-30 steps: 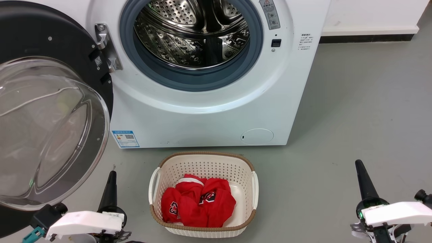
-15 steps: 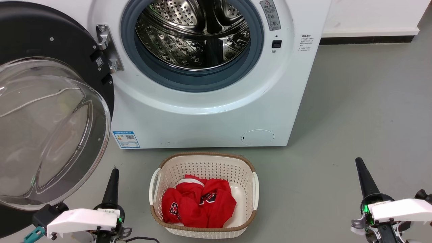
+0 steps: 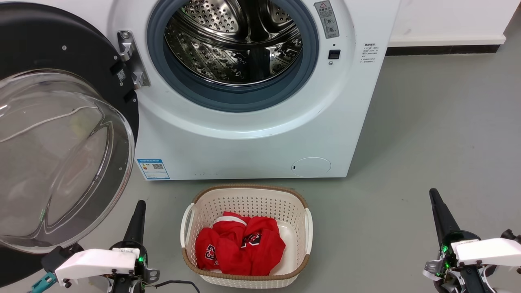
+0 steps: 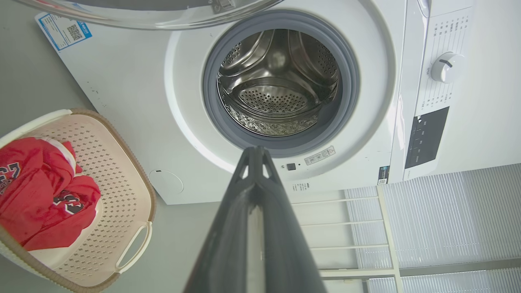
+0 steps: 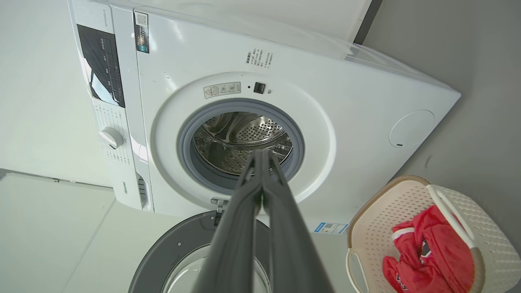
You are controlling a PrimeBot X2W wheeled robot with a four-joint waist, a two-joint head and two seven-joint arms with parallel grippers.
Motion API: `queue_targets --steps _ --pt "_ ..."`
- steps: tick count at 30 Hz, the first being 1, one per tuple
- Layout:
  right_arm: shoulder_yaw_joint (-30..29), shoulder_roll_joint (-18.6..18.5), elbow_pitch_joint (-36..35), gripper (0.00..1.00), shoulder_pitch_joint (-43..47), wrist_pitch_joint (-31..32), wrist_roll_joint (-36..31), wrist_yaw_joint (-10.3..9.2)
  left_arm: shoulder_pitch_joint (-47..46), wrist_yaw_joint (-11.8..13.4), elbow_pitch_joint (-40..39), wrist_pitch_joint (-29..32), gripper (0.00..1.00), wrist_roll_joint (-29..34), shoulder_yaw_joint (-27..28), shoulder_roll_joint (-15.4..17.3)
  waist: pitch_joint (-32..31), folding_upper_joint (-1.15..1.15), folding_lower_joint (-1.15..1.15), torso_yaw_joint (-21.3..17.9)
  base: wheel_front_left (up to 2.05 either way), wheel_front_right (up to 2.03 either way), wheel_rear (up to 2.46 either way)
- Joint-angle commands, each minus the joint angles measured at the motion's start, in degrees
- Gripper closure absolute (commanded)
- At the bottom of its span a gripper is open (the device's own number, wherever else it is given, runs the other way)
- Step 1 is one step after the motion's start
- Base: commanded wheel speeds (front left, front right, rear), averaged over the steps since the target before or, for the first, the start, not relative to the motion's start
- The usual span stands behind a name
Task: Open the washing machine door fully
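The washing machine (image 3: 260, 142) is a white front-loader with a bare steel drum (image 3: 234, 38) ringed by a grey gasket. Its door (image 3: 61, 154), black with a bulging clear glass bowl, stands swung wide out to the left on a metal hinge (image 3: 131, 59). My left gripper (image 3: 139, 205) sits low on the left, just right of the door's lower rim and apart from it, fingers pressed together and empty. My right gripper (image 3: 433, 194) rests low on the right, also shut and empty. In the wrist views the left gripper (image 4: 254, 149) and right gripper (image 5: 260, 153) point toward the drum opening.
A cream laundry basket (image 3: 303, 215) holding red clothes (image 3: 240, 244) stands on the grey floor in front of the machine, between my arms. A white wall with a dark skirting strip (image 3: 441, 45) runs behind on the right. Open floor (image 3: 427, 142) lies right of the machine.
The head view has shifted slightly, so the machine sits a little lower in it. Both grippers have stayed in about the same place. The door looks unmoved.
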Motion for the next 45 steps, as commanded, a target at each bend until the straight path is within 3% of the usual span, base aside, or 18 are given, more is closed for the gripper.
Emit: queue_targets --steps 1,32,45 --pt "-0.13 -0.18 0.02 1.0 -1.31 0.37 1.03 0.0 -1.15 -0.5 -0.05 0.24 1.0 -0.97 0.21 0.18 -0.01 0.0 0.0 0.01 0.0 0.0 0.0" --pt "-1.49 0.28 2.03 1.0 -2.8 3.87 14.28 0.0 -2.75 -0.96 2.13 3.6 1.0 -14.73 0.49 0.21 -0.56 0.0 0.0 0.29 0.0 0.0 0.0" --pt "-1.79 0.55 2.01 1.0 -2.77 4.06 13.66 0.0 -2.72 -0.96 2.07 3.57 1.0 -14.52 0.46 0.21 -0.56 0.0 0.0 0.3 0.0 0.0 0.0"
